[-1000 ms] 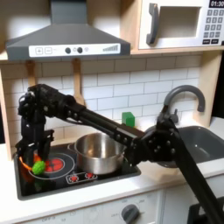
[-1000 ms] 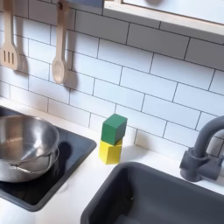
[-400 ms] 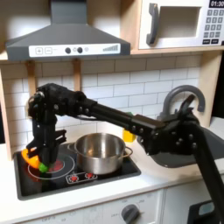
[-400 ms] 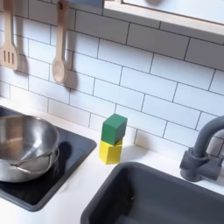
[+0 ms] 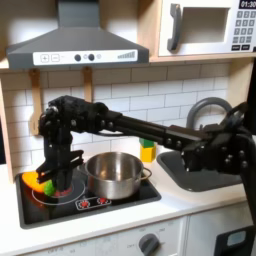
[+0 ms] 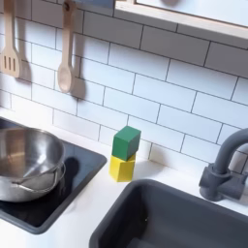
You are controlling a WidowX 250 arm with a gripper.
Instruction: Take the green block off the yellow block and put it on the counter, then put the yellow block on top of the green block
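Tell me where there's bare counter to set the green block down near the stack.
In the second exterior view, the counter is bare in front of the yellow block, between the stovetop and the sink. The strip behind the green block along the tiled wall is narrow. The stovetop is crowded by the pot.

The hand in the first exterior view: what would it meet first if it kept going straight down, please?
Probably the black stovetop near its red burner, beside the toy food; the hand points downward, though depth is unclear.

Microwave keypad [image 5: 243, 30] digits blurred; display reads 01:30
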